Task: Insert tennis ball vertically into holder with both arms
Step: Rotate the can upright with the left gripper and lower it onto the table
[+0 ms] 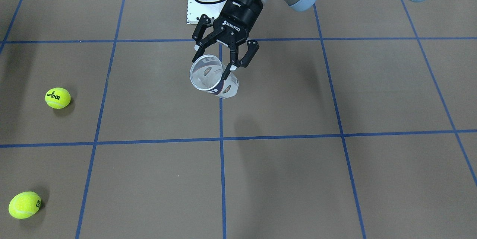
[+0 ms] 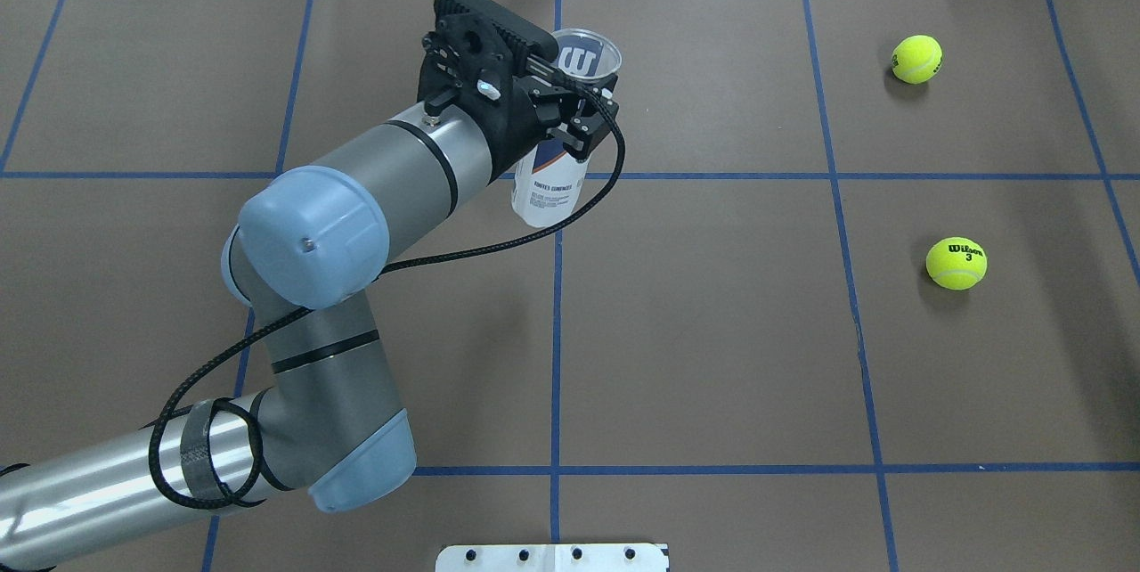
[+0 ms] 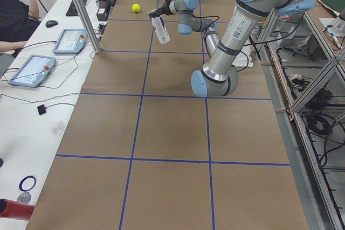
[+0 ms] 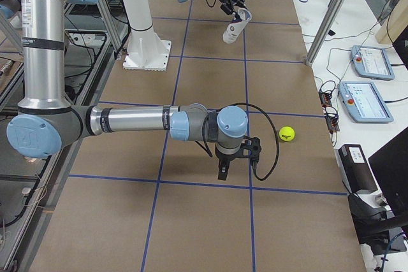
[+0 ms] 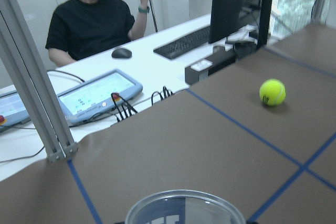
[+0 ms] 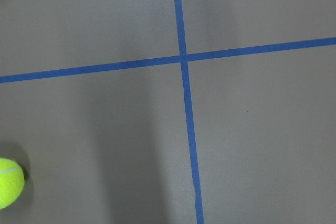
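Observation:
My left gripper [image 1: 215,59] is shut on the holder [image 1: 218,82], a clear can with a navy and white label, and holds it tilted above the table's middle, open mouth up. It also shows in the overhead view [image 2: 548,189], and its rim fills the left wrist view's bottom [image 5: 184,207]. Two yellow tennis balls lie on the table: one [image 2: 956,263] nearer me, one [image 2: 916,59] farther. My right gripper [image 4: 237,157] shows only in the exterior right view, pointing down beside a ball [image 4: 287,134]; it is open. A ball [image 6: 8,182] sits at the right wrist view's lower left.
Brown table with blue tape grid lines. The white base plate [image 2: 552,557] is at my edge. A seated operator [image 5: 89,24], tablets [image 5: 97,95] and a keyboard are on a white desk beyond the far edge. Metal posts [image 4: 325,20] stand there.

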### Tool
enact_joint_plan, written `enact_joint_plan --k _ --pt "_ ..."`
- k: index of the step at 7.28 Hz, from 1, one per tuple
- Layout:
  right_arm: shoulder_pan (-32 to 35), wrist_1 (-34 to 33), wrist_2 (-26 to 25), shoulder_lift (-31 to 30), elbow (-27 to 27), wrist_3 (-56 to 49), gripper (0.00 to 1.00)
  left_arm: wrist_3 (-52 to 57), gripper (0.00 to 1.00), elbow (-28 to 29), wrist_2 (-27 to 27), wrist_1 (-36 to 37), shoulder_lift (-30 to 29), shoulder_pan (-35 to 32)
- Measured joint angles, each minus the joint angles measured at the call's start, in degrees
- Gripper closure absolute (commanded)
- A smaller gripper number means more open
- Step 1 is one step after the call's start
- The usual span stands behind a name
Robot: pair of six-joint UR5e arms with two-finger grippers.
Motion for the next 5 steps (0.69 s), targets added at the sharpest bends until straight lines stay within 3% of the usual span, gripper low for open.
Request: enact_joint_plan --k 2,5 --pt "0.01 -0.06 1.31 -0.01 0.06 0.01 0.01 -0.77 0.88 1.75 9.08 -12.46 3.07 0.43" --pt "0.02 -0.13 1.97 -0.07 0.18 0.03 0.01 0.09 0.88 13.94 15.88 -30.78 4.98 1.37"
